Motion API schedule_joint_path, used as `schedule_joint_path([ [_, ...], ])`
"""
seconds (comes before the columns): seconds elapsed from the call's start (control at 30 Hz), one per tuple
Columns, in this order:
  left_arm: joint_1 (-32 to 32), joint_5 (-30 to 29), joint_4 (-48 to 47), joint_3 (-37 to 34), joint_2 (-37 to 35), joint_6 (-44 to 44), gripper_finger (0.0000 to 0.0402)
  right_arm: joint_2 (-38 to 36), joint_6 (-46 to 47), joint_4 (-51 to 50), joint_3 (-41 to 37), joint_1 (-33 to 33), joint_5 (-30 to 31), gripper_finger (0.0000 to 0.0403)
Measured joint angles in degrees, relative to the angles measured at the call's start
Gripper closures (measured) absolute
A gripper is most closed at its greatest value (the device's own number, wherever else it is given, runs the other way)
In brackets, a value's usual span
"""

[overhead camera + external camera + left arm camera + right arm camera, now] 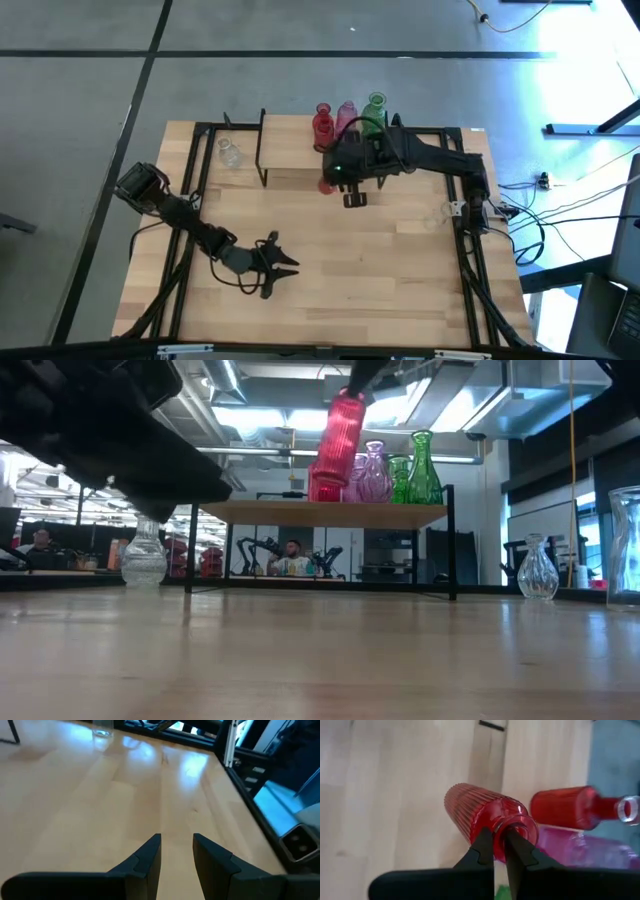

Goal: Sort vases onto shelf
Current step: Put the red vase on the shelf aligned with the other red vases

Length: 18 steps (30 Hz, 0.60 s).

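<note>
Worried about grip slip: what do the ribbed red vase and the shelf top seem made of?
The ribbed red vase held by the right gripper looks like translucent glass: glossy, light passing through. The shelf top looks like pale matte wood.

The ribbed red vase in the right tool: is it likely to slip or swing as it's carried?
Probably some risk. The right tool pinches only the rim of the ribbed red vase, and glossy glass looks slippery. In the low view it hangs tilted above the shelf, so it may pivot. Set down among the standing vases, its tall, narrow body could tip.
</note>
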Motion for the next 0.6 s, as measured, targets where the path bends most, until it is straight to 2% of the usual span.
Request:
schedule_joint_path([
  [0.1,1.21,0.69,-0.01,0.00,0.00,4.29,0.0296,0.01,-1.72,2.22,0.00,-0.96,1.01,0.0398],
  [0.33,4.95,6.93,-0.34,0.00,0.00,11.13,0.0296,0.42,-2.75,2.40,-0.02,-4.33,1.83,0.0398],
  [0.6,8.43,11.49,-1.39,0.00,0.02,13.55,0.0296,0.42,-2.85,3.43,-0.02,-7.19,1.09,0.0398],
])
